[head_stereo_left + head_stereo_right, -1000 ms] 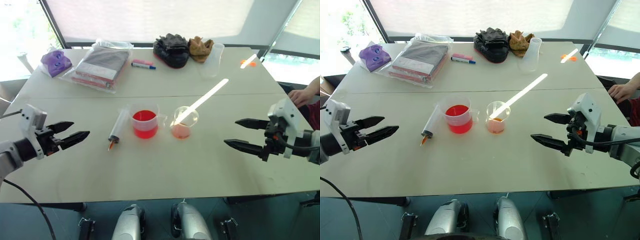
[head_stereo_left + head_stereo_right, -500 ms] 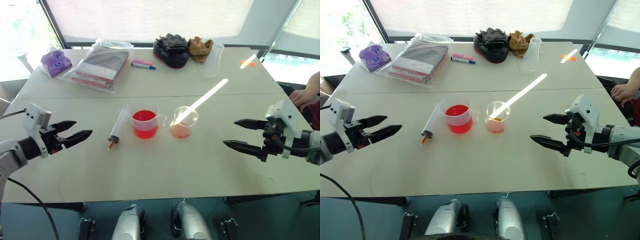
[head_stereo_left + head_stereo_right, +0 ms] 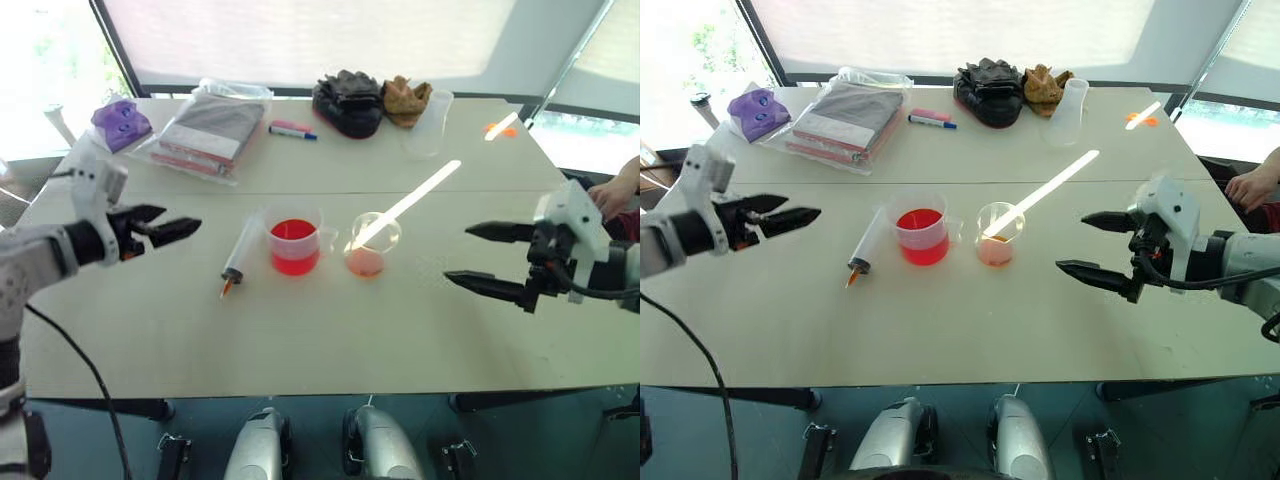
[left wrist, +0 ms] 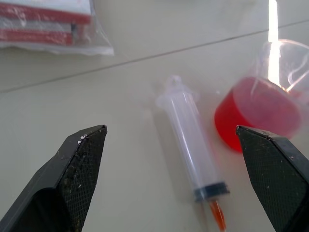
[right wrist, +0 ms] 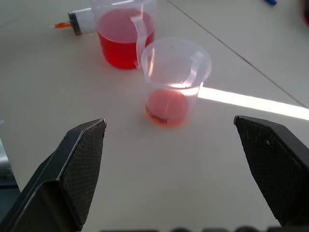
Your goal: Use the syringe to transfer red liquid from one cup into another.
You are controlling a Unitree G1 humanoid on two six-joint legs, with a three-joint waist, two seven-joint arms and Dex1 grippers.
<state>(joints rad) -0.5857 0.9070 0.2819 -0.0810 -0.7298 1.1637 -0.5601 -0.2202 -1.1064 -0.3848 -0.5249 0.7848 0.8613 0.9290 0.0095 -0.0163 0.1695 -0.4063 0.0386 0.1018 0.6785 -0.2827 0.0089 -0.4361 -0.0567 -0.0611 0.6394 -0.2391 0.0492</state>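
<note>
- Two grippers hang above the pale table (image 3: 330,350), one at each side, both with black fingers spread wide and nothing between them.
- The left gripper (image 3: 172,227) hovers at the table's left side, aimed toward the syringe (image 3: 238,254), well short of it.
- The syringe lies flat on the tabletop just left of the beaker (image 3: 294,239), orange tip toward the near edge, plunger end toward the far side; it touches neither gripper.
- The beaker stands upright with red liquid (image 3: 293,248) filling its lower part, handle turned toward the small cup (image 3: 372,243).
- The small cup stands upright just right of the beaker, a shallow pink-orange layer in its bottom; a bright strip of sunlight crosses it.
- The right gripper (image 3: 478,256) hovers to the right of the small cup, pointing at it, well apart.
- Along the far side lie a purple object (image 3: 120,124), a plastic bag (image 3: 208,128), a marker pen (image 3: 292,130), dark gloves (image 3: 346,102) and a tall clear cup (image 3: 429,122).
- A person's hand (image 3: 612,196) rests at the right edge.
</note>
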